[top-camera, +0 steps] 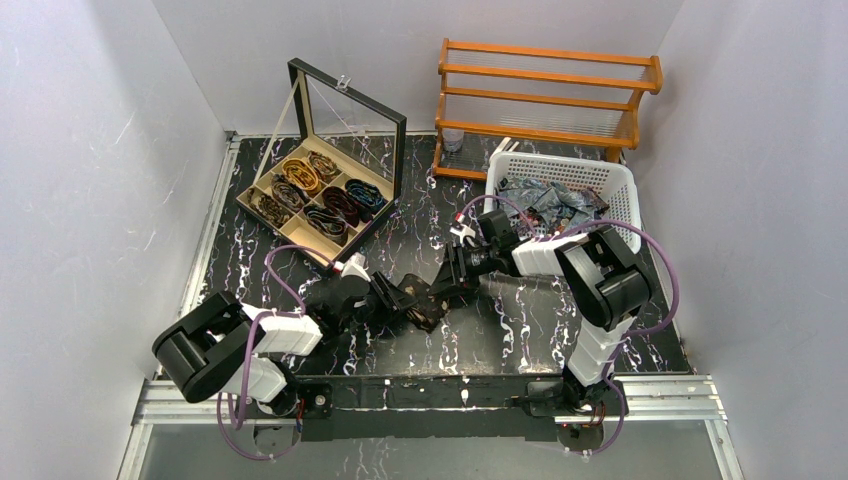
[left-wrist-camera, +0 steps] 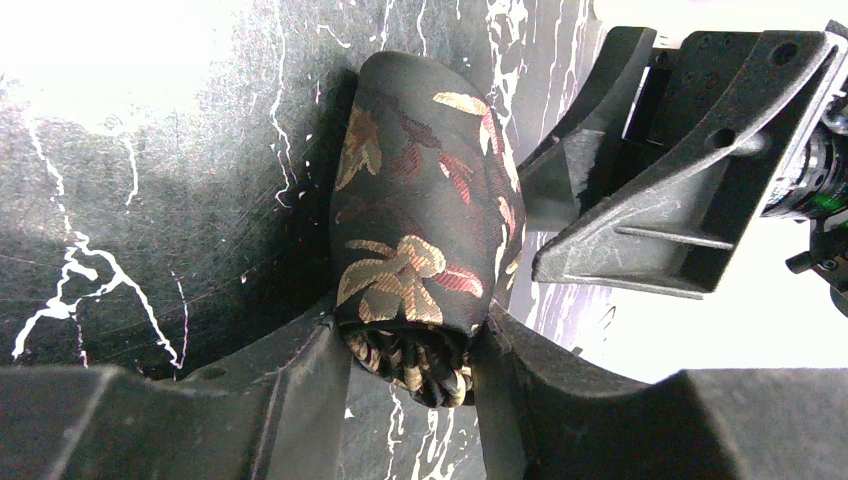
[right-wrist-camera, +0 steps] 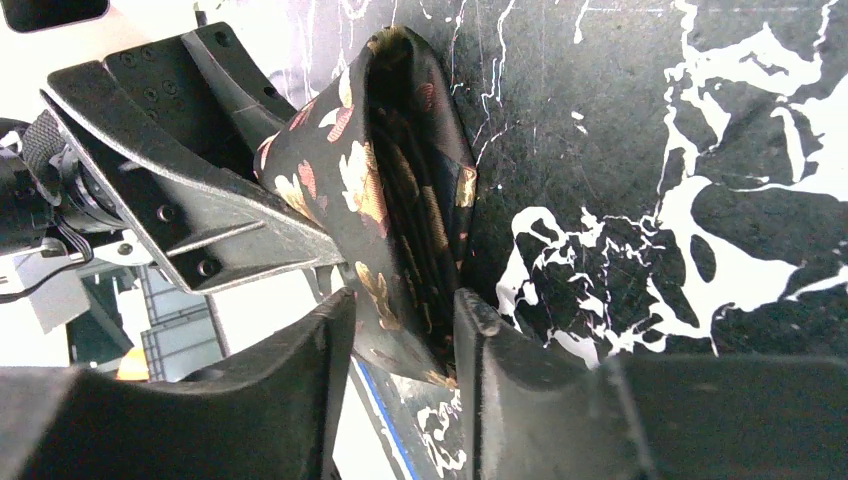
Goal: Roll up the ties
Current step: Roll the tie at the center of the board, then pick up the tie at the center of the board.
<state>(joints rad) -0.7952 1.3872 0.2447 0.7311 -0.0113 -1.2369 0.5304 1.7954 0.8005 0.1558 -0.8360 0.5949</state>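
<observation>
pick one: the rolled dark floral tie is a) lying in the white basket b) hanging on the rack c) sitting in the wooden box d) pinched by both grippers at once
d: the left gripper and right gripper each clamp an end of the rolled tie above the table.

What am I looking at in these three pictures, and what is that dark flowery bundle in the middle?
You are seeing two robot arms bolted to the near edge of a marbled black table. One picture comes from a camera above and behind them; the other two come from cameras on each wrist, looking along its own fingers. The bundle is a rolled necktie, dark with gold and red leaves. The left pincer and the right pincer each grip an end of it, meeting in the middle of the table. Further back sit a compartment box holding other coiled ties, a white basket with more fabric in it, and a wooden rack.
</observation>
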